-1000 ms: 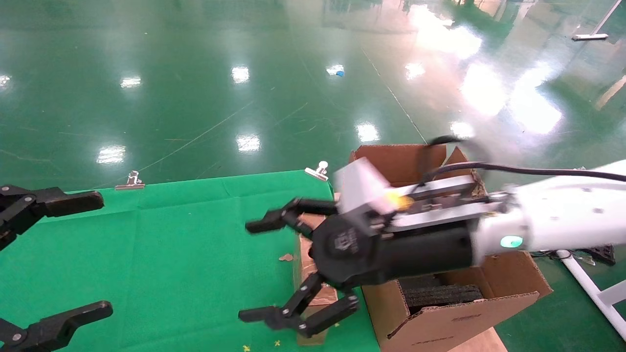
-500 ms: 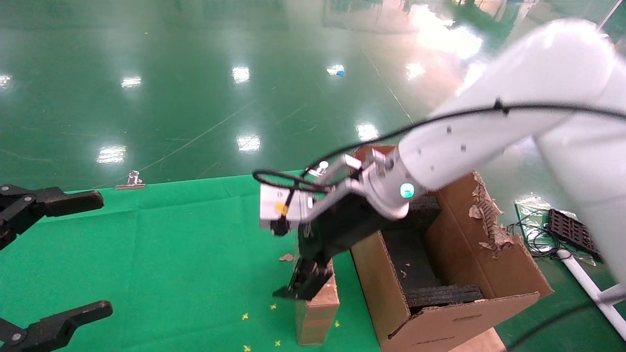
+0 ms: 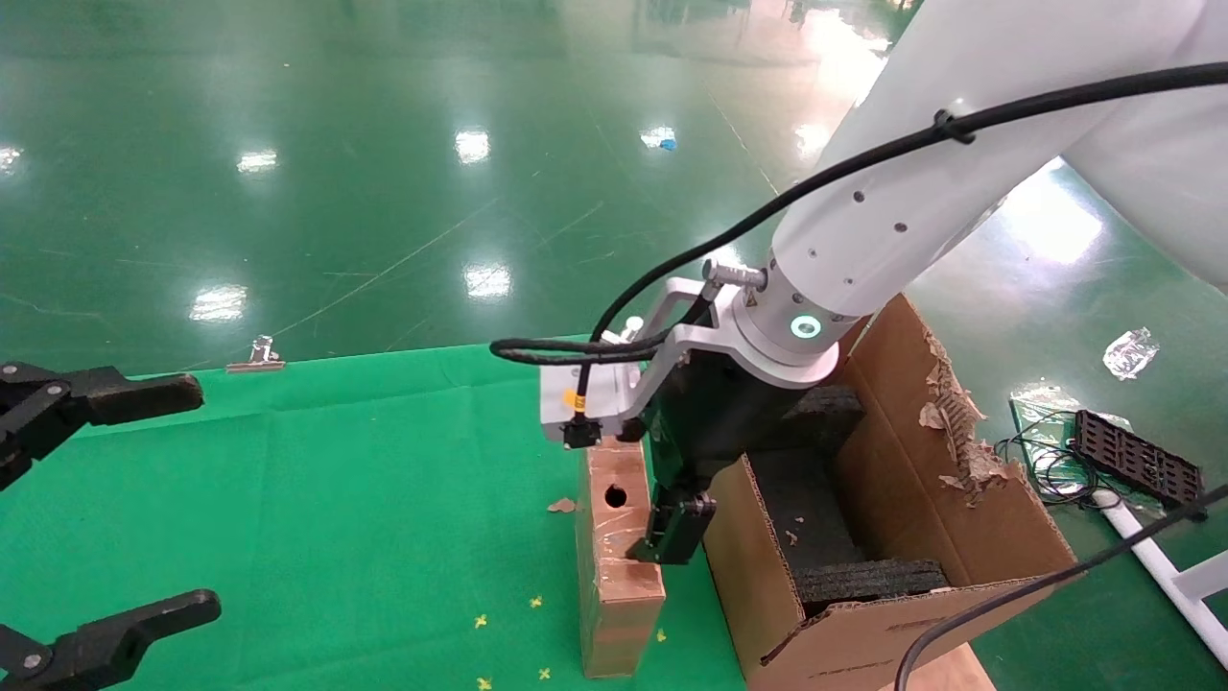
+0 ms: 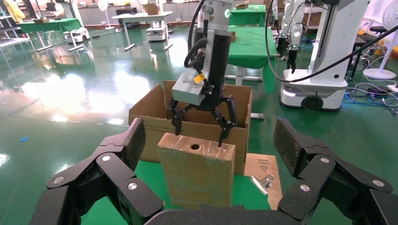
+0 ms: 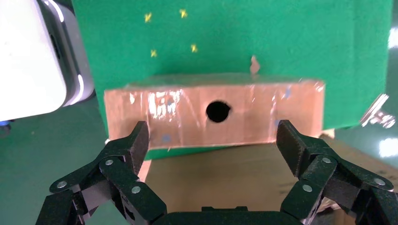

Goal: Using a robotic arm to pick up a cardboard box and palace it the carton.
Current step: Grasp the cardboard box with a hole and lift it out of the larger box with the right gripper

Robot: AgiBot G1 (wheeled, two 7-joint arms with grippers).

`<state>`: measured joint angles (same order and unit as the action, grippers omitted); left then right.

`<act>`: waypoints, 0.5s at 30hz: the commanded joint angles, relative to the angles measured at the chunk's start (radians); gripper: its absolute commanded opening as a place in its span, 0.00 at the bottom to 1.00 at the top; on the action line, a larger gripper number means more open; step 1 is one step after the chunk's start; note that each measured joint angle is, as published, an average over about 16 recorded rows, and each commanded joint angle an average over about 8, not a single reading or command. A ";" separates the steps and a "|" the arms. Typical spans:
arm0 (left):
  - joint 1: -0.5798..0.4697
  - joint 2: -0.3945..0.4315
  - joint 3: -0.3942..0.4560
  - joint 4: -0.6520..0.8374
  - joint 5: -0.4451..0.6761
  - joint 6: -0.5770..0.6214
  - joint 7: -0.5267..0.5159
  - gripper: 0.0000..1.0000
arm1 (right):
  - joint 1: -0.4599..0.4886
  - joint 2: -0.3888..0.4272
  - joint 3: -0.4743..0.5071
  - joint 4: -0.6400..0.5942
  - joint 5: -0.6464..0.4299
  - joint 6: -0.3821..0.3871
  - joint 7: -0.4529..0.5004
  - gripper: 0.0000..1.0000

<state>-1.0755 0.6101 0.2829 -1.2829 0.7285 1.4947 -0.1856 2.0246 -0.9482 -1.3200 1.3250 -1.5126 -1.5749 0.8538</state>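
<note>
The box (image 3: 616, 552) stands on its narrow edge at the right edge of the bench (image 3: 336, 499), just beside the carton (image 3: 959, 537), with its holed top edge facing up. Your right end effector (image 4: 202, 123) hangs directly over that top edge, fingers spread wide and straddling it, holding nothing. In the left wrist view one fingertip (image 4: 220, 139) is at or just above the top face; you cannot tell whether it touches.

Expect the box to be light and fairly stiff, though its glossy tape may be slippery under the pads. Take hold across the two broad faces, near the middle of the top edge, so the box hangs level. Grip moderately: thin cardboard may buckle, and a box standing on edge may tip if one finger lands first.

The left end effector (image 3: 96, 518) is parked open over the left edge of the bench.
</note>
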 commanded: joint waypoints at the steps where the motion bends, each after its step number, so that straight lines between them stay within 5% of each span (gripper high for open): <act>1: 0.000 0.000 0.000 0.000 0.000 0.000 0.000 1.00 | 0.016 -0.003 -0.044 -0.001 0.011 0.007 0.020 1.00; 7: 0.000 0.000 0.001 0.000 0.000 0.000 0.000 1.00 | 0.043 0.001 -0.069 -0.031 0.037 0.020 0.079 1.00; 15: 0.000 0.000 0.001 0.000 -0.001 -0.001 0.001 1.00 | 0.077 -0.019 -0.083 -0.313 0.122 0.004 0.389 1.00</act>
<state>-1.0757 0.6096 0.2841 -1.2829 0.7276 1.4942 -0.1851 2.0943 -0.9715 -1.4077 1.0256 -1.3921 -1.5683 1.2092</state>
